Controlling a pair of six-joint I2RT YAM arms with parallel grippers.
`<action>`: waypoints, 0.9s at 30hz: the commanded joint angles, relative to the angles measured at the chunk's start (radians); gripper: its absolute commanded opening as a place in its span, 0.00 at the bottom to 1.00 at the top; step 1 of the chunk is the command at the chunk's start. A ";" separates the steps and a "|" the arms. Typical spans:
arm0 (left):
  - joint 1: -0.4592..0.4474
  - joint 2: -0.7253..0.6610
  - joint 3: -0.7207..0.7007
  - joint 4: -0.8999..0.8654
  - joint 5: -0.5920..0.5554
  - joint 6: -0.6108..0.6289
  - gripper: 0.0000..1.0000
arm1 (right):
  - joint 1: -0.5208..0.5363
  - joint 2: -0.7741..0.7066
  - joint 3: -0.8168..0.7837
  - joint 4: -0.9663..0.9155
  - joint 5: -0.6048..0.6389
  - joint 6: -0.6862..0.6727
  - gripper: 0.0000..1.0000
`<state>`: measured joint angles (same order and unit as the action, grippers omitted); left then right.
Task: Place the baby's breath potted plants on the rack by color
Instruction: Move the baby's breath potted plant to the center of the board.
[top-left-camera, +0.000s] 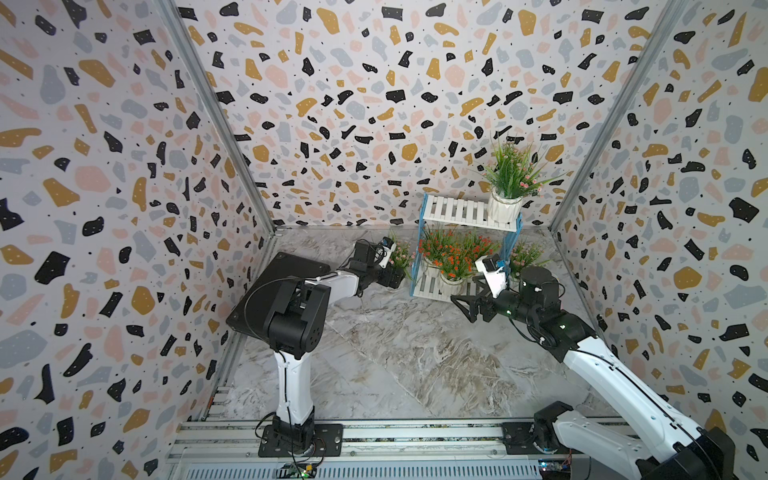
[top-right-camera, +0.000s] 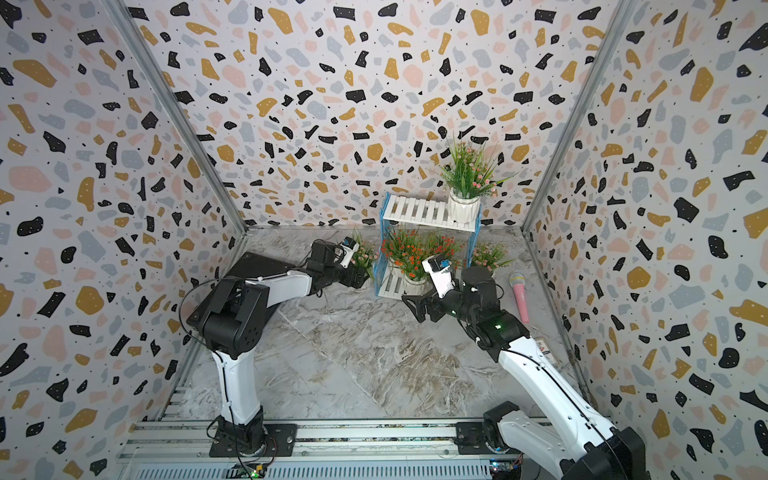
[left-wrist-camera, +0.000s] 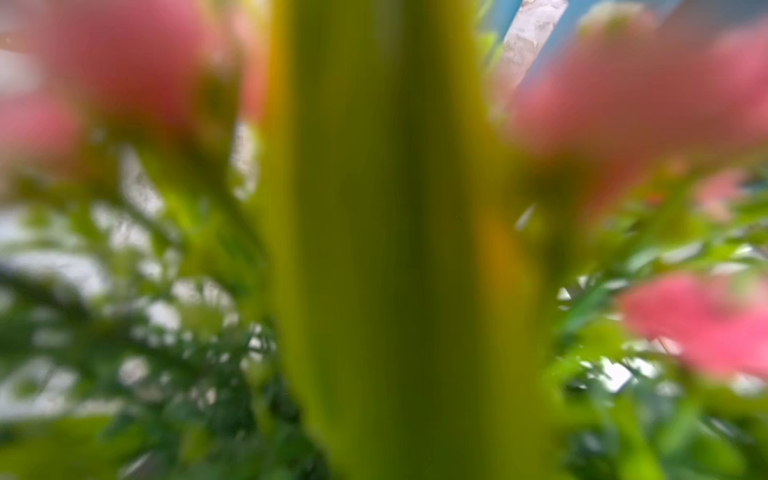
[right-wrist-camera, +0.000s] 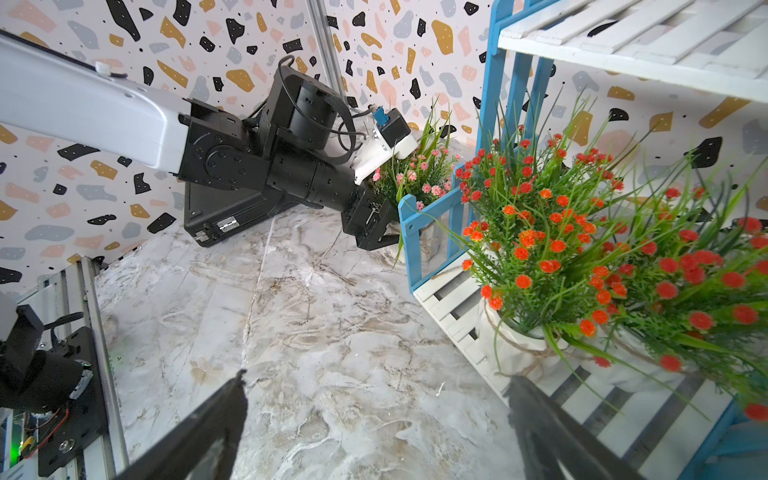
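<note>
right gripper (top-left-camera: 462, 308) hovering nearest, jaws apart, empty, just before rack (top-left-camera: 419, 249). orange-red plants (top-left-camera: 453, 257), seemingly three, sitting on lower tier (top-left-camera: 424, 287): that colour looking done. left gripper (right-wrist-camera: 374, 232), jaws wide, reaching at pink plant (top-left-camera: 401, 254) on table (top-left-camera: 395, 353) beside rack; no grip showing. second pink plant (top-left-camera: 524, 254) standing on table at opposite side. third pink plant (top-left-camera: 513, 176) sitting on upper tier (top-left-camera: 453, 212); two remaining.

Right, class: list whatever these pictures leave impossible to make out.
Left wrist view: all blurred; foliage is against the lens.
Top views: pot of the left pink plant, mostly behind the left gripper.
Top views: pot of the right pink plant, mostly behind the right arm.
</note>
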<state>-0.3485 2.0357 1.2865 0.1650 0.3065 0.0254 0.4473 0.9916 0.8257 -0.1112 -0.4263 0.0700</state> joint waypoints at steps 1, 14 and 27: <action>-0.008 0.025 0.071 0.009 0.012 -0.006 0.99 | 0.004 -0.021 -0.002 0.025 -0.003 -0.013 1.00; -0.022 0.133 0.316 -0.271 -0.008 0.055 0.99 | 0.005 -0.026 -0.009 0.023 0.000 -0.020 1.00; -0.032 0.163 0.387 -0.294 -0.005 0.085 0.82 | 0.005 -0.033 -0.006 0.012 0.012 -0.030 1.00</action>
<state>-0.3710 2.2074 1.6543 -0.1352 0.2955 0.0944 0.4473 0.9859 0.8169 -0.1036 -0.4217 0.0513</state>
